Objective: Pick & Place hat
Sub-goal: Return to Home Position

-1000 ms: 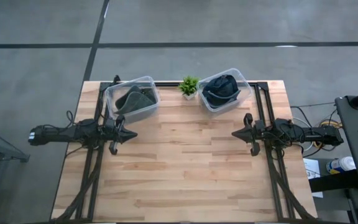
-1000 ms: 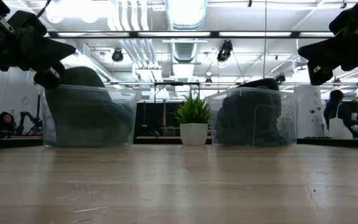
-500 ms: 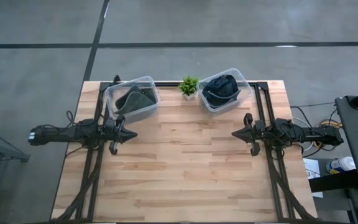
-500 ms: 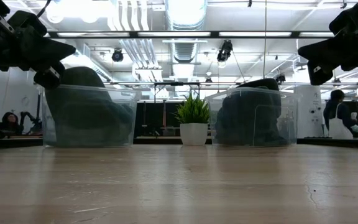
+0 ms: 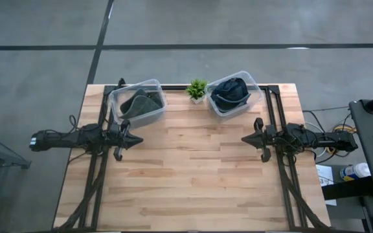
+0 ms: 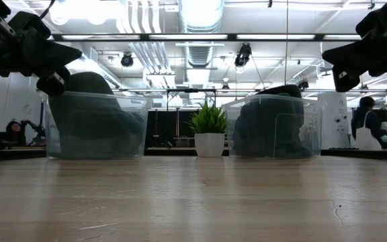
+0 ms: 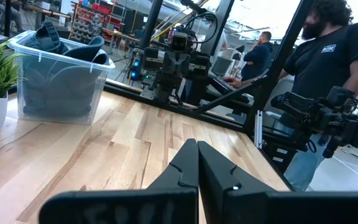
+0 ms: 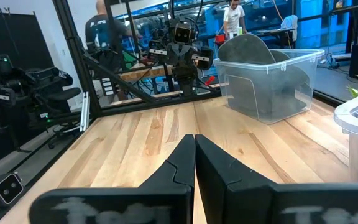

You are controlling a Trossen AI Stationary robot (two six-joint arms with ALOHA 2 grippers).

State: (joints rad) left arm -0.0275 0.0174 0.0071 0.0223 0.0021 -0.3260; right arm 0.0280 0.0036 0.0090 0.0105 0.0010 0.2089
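Note:
A grey-green hat (image 5: 141, 102) lies in a clear plastic bin (image 5: 136, 116) at the table's far left. A dark blue hat (image 5: 230, 90) lies in a second clear bin (image 5: 238, 107) at the far right. My left gripper (image 5: 138, 140) hangs level above the table's left side, shut and empty, pointing toward the middle. My right gripper (image 5: 245, 138) mirrors it on the right side, shut and empty. In the left wrist view the blue hat (image 7: 67, 46) fills its bin; in the right wrist view the grey-green hat (image 8: 253, 53) rises above its bin.
A small potted plant (image 5: 197, 90) stands between the two bins at the far edge. The wooden tabletop (image 5: 193, 168) lies between and in front of the arms. People (image 7: 328, 81) stand in the room beyond the table.

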